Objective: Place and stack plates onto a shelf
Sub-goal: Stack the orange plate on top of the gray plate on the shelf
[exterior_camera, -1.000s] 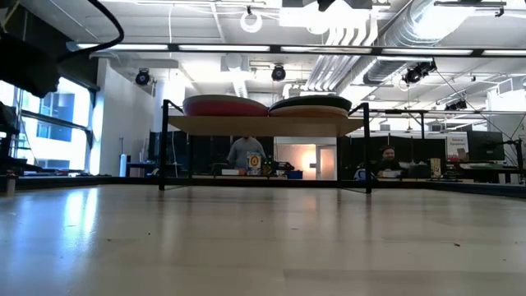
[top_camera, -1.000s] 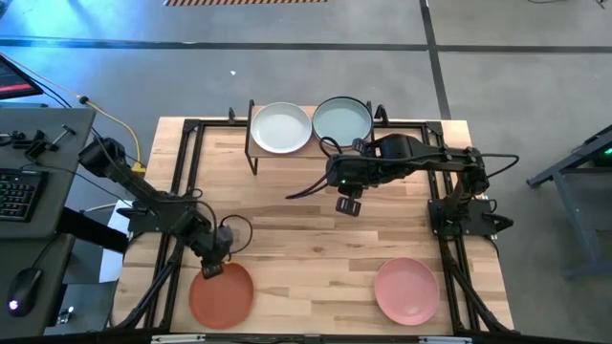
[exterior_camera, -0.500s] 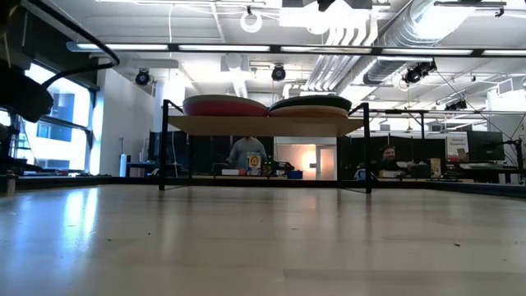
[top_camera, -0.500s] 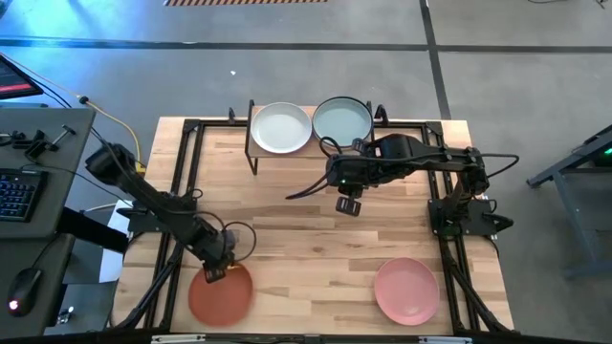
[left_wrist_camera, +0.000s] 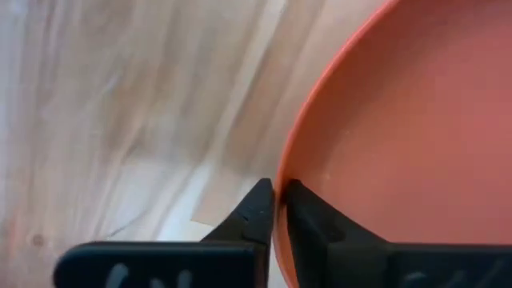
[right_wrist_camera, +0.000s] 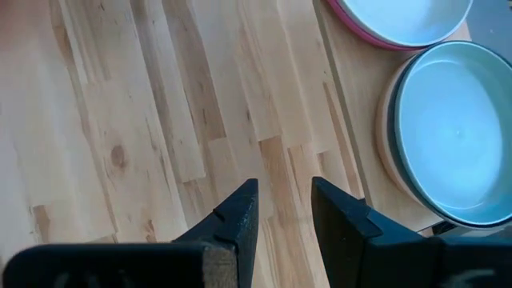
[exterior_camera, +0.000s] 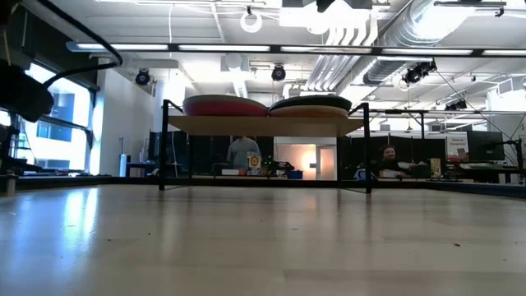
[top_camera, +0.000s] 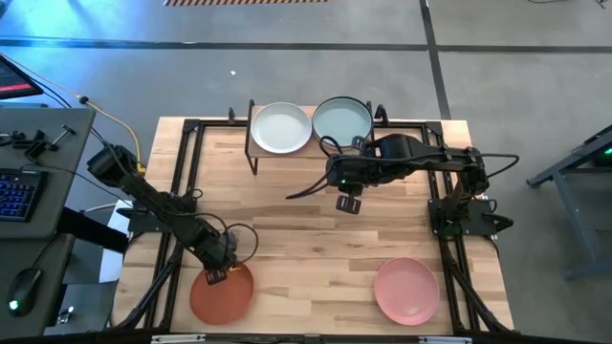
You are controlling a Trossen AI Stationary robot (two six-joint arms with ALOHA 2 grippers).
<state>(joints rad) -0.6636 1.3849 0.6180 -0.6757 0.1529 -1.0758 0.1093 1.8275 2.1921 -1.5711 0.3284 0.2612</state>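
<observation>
The left gripper (left_wrist_camera: 276, 200) sits at the near left of the table (top_camera: 306, 248), its jaws pinched narrow on the rim of the terracotta orange plate (top_camera: 221, 294): in the left wrist view one finger lies outside the rim on the wood side and the other inside, over the plate's floor, with the thin edge caught between them. The plate lies flat on the table.

The right gripper (right_wrist_camera: 280, 200) hangs above the middle of the table, its jaws partly apart and holding nothing; only bare boards show between them. Just beyond its fingertips stands the shelf (top_camera: 287, 153), at the far edge of the table, carrying two stacks of plates side by side. The stack with a magenta plate (right_wrist_camera: 376, 36) under a pale grey-green plate (top_camera: 281, 127) is on the shelf's left half; the second pale grey-green plate (top_camera: 342, 120) tops the right stack. The pink plate (top_camera: 406, 290) lies on the table at the near right, well apart from both grippers.
</observation>
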